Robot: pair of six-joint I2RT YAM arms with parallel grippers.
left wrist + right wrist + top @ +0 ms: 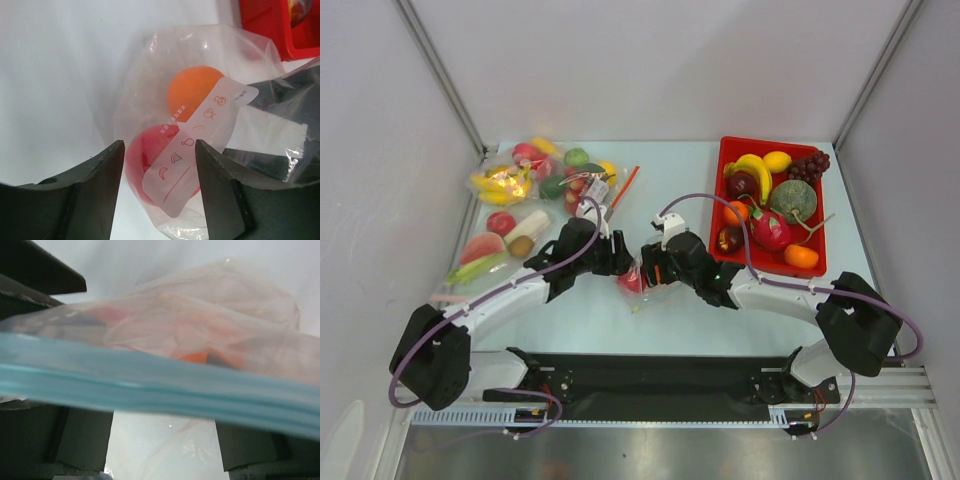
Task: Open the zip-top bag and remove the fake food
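The zip-top bag (634, 281) lies at the table's middle between my two grippers. In the left wrist view the clear bag (150, 65) holds an orange fruit (192, 90) and a red fruit (145, 155) behind a white printed label. My left gripper (160, 150) is open, its fingers on either side of the bag's near end and the red fruit. The bag's blue-green zip strip (160, 390) runs across the right wrist view, very close. My right gripper (164, 440) is open, its fingers apart behind the strip. It shows dark at the bag's right side in the left wrist view (280, 95).
A red tray (724, 200) at the back right holds bananas, grapes, a dragon fruit and other fruit; its corner shows in the left wrist view (265, 25). Several other filled clear bags (535, 180) lie at the back left. Grey walls close the sides.
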